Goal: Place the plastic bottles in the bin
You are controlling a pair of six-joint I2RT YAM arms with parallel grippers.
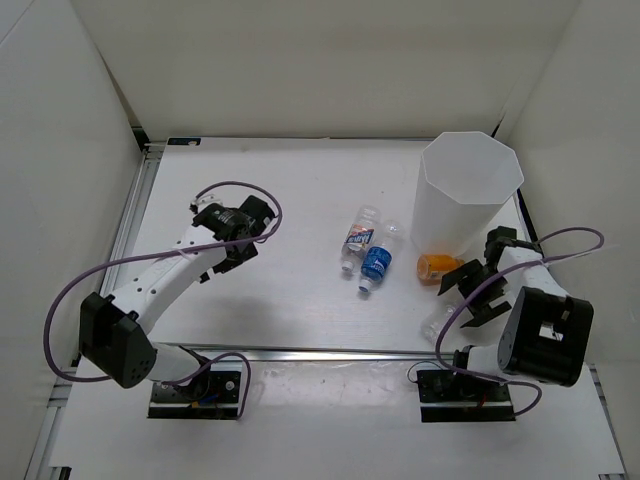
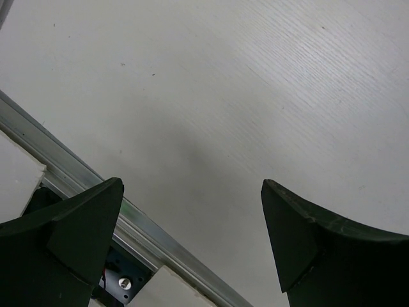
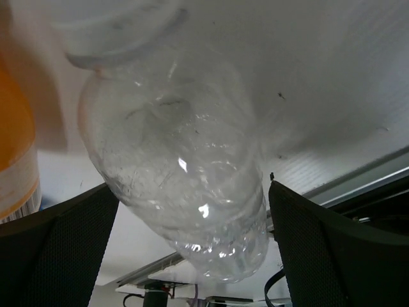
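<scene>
The tall translucent white bin [image 1: 470, 195] stands at the back right. A clear bottle with a white-grey label [image 1: 357, 238] and one with a blue label [image 1: 376, 262] lie side by side mid-table. An orange bottle [image 1: 437, 266] lies at the bin's foot, also seen as the orange bottle [image 3: 16, 147] in the right wrist view. My right gripper [image 1: 468, 292] is open, and the plain clear bottle [image 3: 185, 160] lies between its fingers [image 3: 70, 243]. That plain clear bottle [image 1: 438, 322] lies near the front rail. My left gripper [image 1: 222, 258] hovers open and empty at the left.
An aluminium rail [image 1: 330, 352] runs along the table's near edge, and the same rail [image 2: 77, 182] shows below the left gripper [image 2: 192, 184]. White walls enclose the table on three sides. Purple cables loop off both arms.
</scene>
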